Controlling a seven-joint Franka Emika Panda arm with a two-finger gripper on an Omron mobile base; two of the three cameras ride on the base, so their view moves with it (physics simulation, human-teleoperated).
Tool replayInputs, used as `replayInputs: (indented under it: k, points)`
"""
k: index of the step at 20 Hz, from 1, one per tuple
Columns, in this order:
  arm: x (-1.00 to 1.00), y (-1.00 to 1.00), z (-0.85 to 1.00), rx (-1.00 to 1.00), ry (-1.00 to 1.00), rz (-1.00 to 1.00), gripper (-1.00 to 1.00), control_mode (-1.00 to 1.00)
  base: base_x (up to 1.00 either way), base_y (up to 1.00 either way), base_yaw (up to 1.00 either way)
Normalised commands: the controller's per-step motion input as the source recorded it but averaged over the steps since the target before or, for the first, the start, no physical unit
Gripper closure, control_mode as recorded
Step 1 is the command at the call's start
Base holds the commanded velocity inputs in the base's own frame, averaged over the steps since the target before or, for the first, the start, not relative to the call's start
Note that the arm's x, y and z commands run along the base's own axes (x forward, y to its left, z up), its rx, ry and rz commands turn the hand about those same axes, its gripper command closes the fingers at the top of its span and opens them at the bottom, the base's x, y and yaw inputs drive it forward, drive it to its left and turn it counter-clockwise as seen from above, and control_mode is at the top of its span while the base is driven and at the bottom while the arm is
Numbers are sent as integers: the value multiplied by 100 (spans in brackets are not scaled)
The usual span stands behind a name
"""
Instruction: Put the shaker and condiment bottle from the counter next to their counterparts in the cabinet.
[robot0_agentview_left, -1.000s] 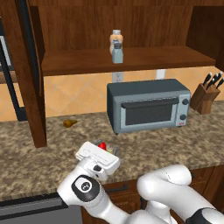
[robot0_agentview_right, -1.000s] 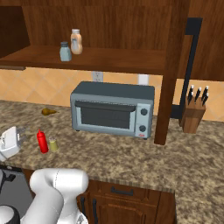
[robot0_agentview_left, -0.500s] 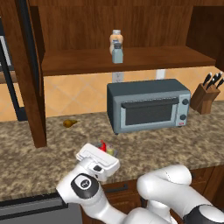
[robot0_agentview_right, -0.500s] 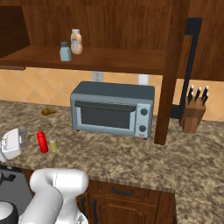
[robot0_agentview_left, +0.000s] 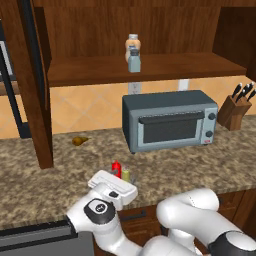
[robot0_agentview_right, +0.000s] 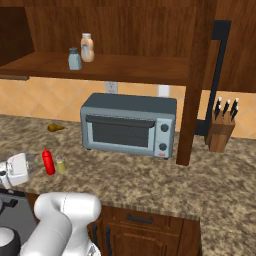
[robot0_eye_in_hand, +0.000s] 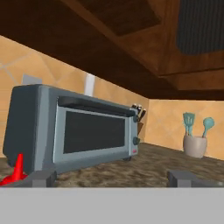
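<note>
while two counterparts (robot0_agentview_left: 132, 54) sit shelved, one shaker (robot0_agentview_left: 126, 174) (one condiment bottle (robot0_agentview_left: 116, 169)) waits.

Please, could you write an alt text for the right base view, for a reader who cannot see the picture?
A red condiment bottle and a small yellow-green shaker stand side by side on a speckled granite counter, with the robot's white pincer just to their left. Behind them sits a grey toaster oven; above it, a wooden cabinet shelf holds a grey-blue shaker and a tan bottle.

The arm folded low, its gripper (robot0_eye_in_hand: 109, 177) level and pointing forward, jaws spread wide apart with nothing between them.
</note>
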Motion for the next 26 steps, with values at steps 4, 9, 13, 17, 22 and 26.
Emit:
replayInputs:
  k: [4, 9, 13, 17, 22, 26]
  points:
    - [43, 20, -7, 0, 10, 0, -100, -100, 0, 0, 0]
    - [46, 22, -27, 0, 15, 0, -100, -100, 0, 0, 0]
    - [19, 25, -62, 0, 11, 1, -100, -100, 0, 0, 0]
    - [27, 24, -49, 0, 8, 1, -100, -100, 0, 0, 0]
    - [40, 6, -31, 0, 2, 1, -100, -100, 0, 0, 0]
    - [31, -1, -19, 0, 0, 0, -100, -100, 0, 0, 0]
